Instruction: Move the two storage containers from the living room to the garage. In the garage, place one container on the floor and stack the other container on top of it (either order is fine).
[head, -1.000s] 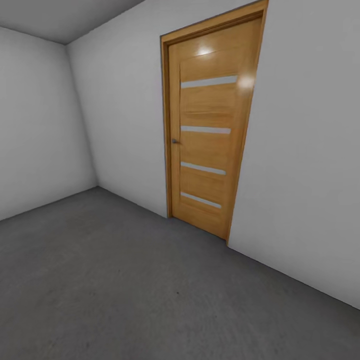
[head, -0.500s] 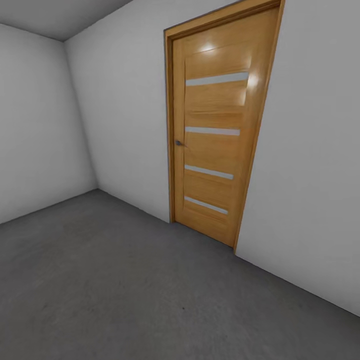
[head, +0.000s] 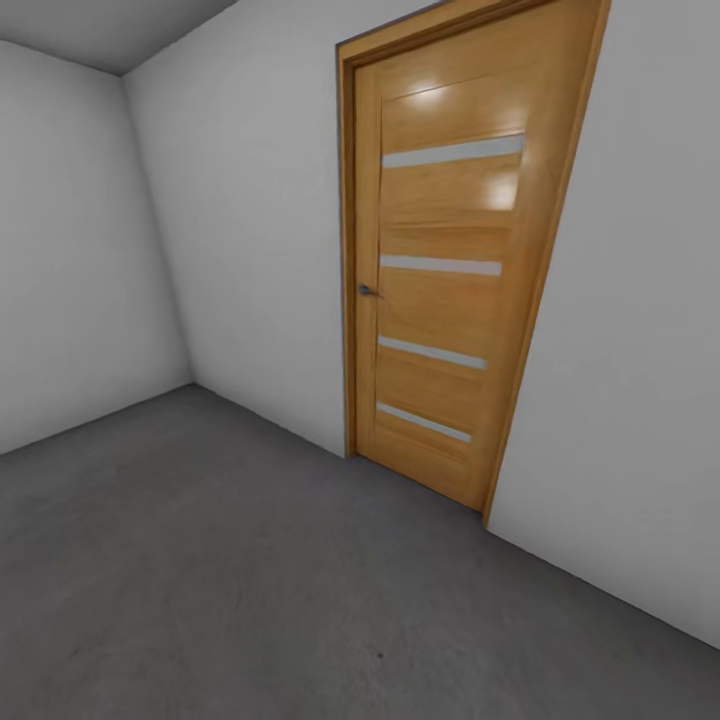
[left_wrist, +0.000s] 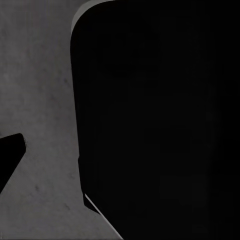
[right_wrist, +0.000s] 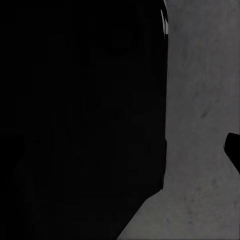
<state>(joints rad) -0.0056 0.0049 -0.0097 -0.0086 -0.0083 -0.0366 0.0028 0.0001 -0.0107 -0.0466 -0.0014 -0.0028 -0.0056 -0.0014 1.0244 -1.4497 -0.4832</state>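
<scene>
The dark grey, rough, speckled floor (head: 250, 590) spreads across the near part of the garage (head: 90, 270), running far left to a corner where two plain pale grey walls meet. It lies bare and flat up to the foot of the right wall. The same speckled grey surface shows beneath both wrists.

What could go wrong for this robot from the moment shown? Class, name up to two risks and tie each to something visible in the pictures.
1. The wooden door ahead looks shut, its handle untouched; driving on could bump the robot into it or the grey wall beside it.
2. Both wrist views are largely blocked by a dark shape over the concrete floor, so the grippers' state cannot be checked.
</scene>
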